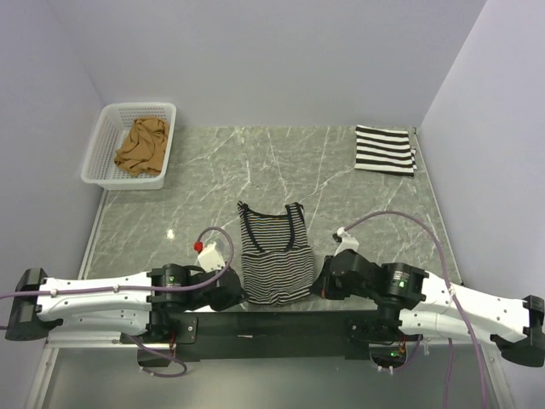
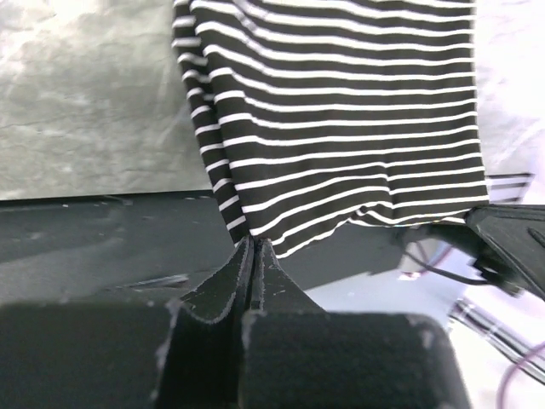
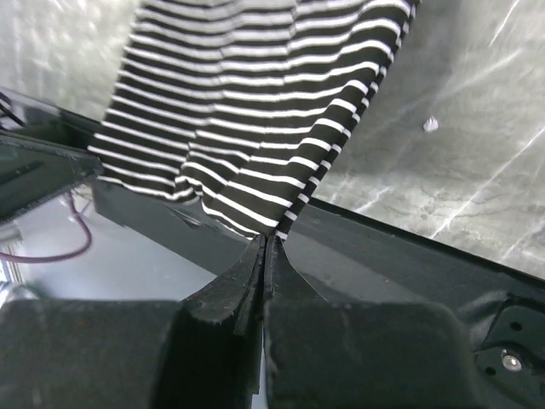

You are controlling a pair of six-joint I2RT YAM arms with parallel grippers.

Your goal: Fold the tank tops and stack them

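Note:
The thin dark striped tank top [image 1: 274, 254] lies in the near middle of the table, straps pointing away, hem held up above the table near the near edge. My left gripper [image 1: 239, 294] is shut on its near left hem corner [image 2: 247, 234]. My right gripper [image 1: 314, 288] is shut on its near right hem corner [image 3: 281, 223]. The bold black-and-white striped tank top [image 1: 385, 150] lies folded at the far right. The tan-brown tank top [image 1: 142, 146] lies crumpled in the white mesh basket [image 1: 108, 126] at the far left.
The marble tabletop [image 1: 196, 187] ends at a dark front rail [image 1: 272, 324] just beyond the hem. White walls close in the left, far and right sides. A small white speck [image 1: 171, 233] lies on the table left of the garment.

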